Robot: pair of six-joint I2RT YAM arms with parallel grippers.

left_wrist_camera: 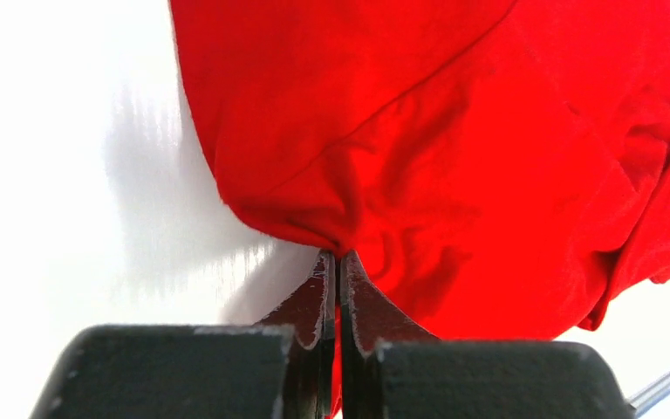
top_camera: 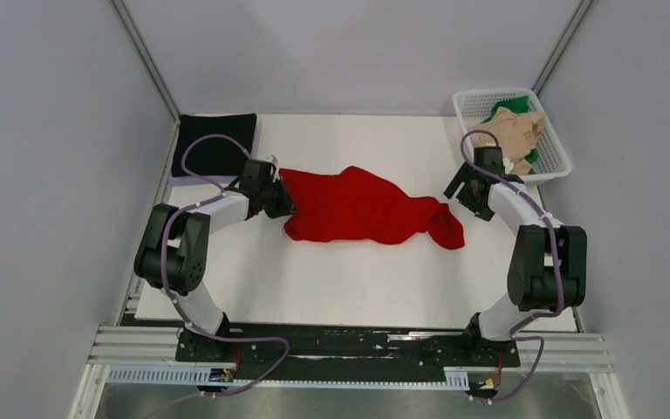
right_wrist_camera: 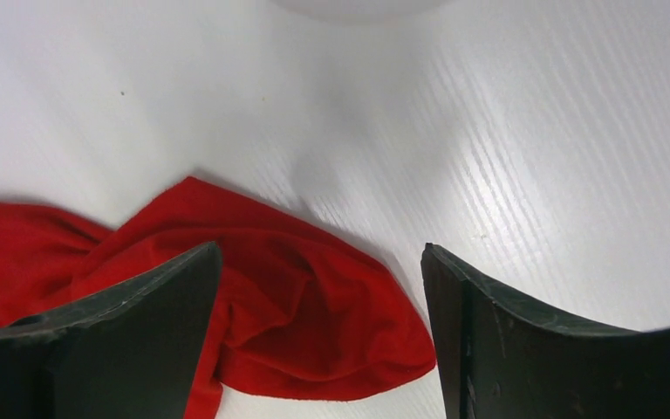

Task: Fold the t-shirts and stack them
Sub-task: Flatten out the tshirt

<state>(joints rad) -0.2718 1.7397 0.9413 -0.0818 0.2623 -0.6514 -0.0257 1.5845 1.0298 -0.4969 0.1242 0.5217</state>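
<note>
A bright red t-shirt (top_camera: 362, 208) lies crumpled across the middle of the white table. My left gripper (top_camera: 276, 197) is shut on the red shirt's left edge; in the left wrist view the cloth (left_wrist_camera: 454, 148) is pinched between the closed fingers (left_wrist_camera: 338, 262). My right gripper (top_camera: 464, 190) is open and empty, just above and right of the shirt's right end (right_wrist_camera: 314, 305). A folded black t-shirt (top_camera: 216, 144) lies at the far left corner. The beige t-shirt (top_camera: 516, 131) and the green t-shirt (top_camera: 508, 106) lie in the white basket (top_camera: 554, 161).
The white lattice basket stands at the far right, on the table board's corner. Grey walls close in on the left, back and right. The metal rail (top_camera: 349, 345) with the arm bases runs along the near edge.
</note>
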